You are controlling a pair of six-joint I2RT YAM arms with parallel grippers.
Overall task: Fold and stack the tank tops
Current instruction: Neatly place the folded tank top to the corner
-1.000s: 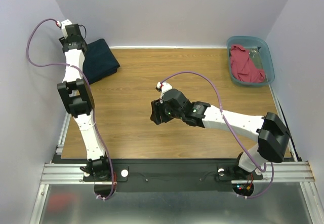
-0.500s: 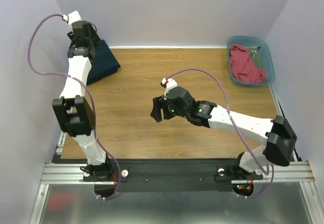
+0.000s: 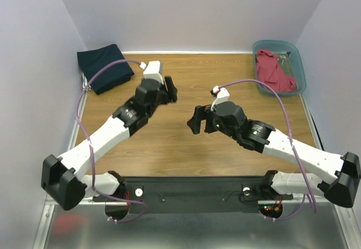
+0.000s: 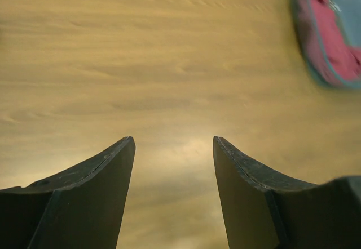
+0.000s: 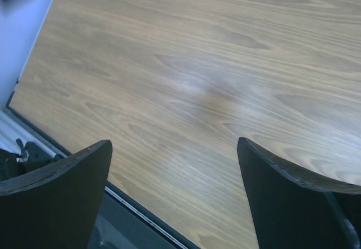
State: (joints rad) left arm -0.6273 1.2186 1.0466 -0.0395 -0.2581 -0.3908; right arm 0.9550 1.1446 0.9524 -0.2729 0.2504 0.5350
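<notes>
Hovering parted above the worktop [image 3: 169, 145], left jaws and right jaws are gripping nothing. Navy tank top [image 3: 105, 67] is lying folded at the far-left corner, probably seeding the stack; red tank top [image 3: 274, 71] is sitting crumpled in the teal bin [image 3: 293, 54], presumably next.

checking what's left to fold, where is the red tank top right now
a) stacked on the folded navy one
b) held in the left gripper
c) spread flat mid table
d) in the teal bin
D: the red tank top lies crumpled inside the teal bin at the far right corner, while the left gripper and right gripper are both open and empty over bare wood.
</notes>
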